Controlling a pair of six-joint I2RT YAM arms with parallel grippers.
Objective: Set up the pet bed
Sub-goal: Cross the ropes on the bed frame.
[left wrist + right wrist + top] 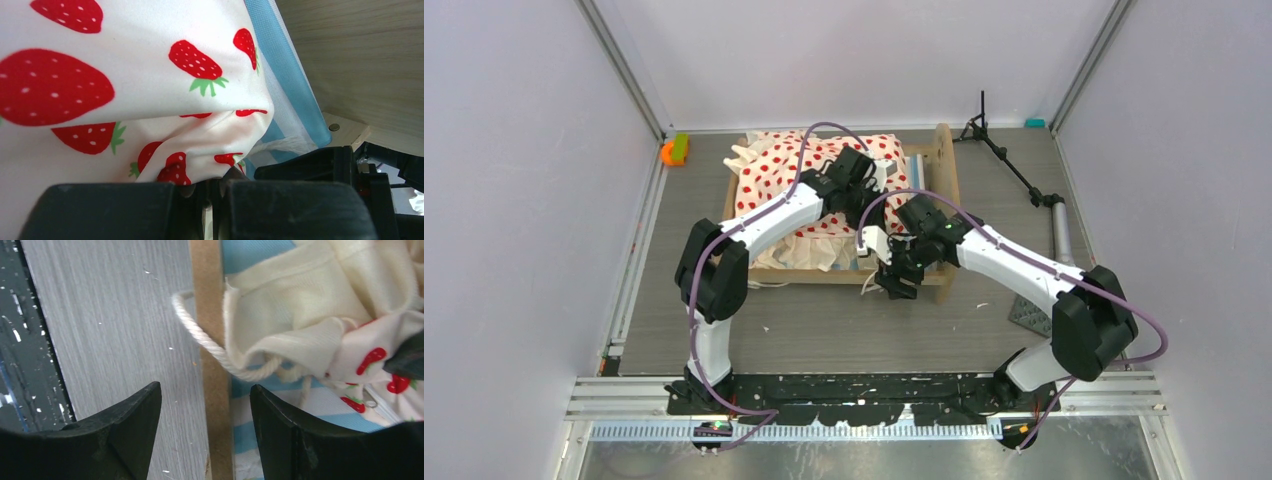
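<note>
Your pet bed [943, 165] sits mid-worktop [824, 325], toward the far edge. Its long sides run left to right, and a rounded end board stands at its right end. The cream strawberry-print bedding [774, 175] is heaped over the left and middle of the bed, and some of the cream fabric reaches the near side rail.

Your left gripper [210, 200] is down on the bedding in the right half of the bed. Its jaws are closed tight, and a fold of the printed fabric runs into the thin gap between the fingers, so it has the bedding pinched. Just beside that fold, the blue-and-white striped mattress [292, 90] lies bare against the light wood of the frame.

Your right gripper [205, 386] hangs over the near side rail [207, 290], toward the bed's right near corner. Its jaws are spread wide and hold nothing. One finger is above the worktop and the other above the mattress, so the rail runs between them. A white twisted cord [200, 337] loops out of the plain cream fabric and crosses the rail to the worktop side.

A black tripod stand [1004, 155] sits by the far right corner of the worktop. A dark studded mat [1029, 315] lies near the right edge, partly hidden by your right arm. A small orange-and-green object [674, 150] sits at the far left corner
</note>
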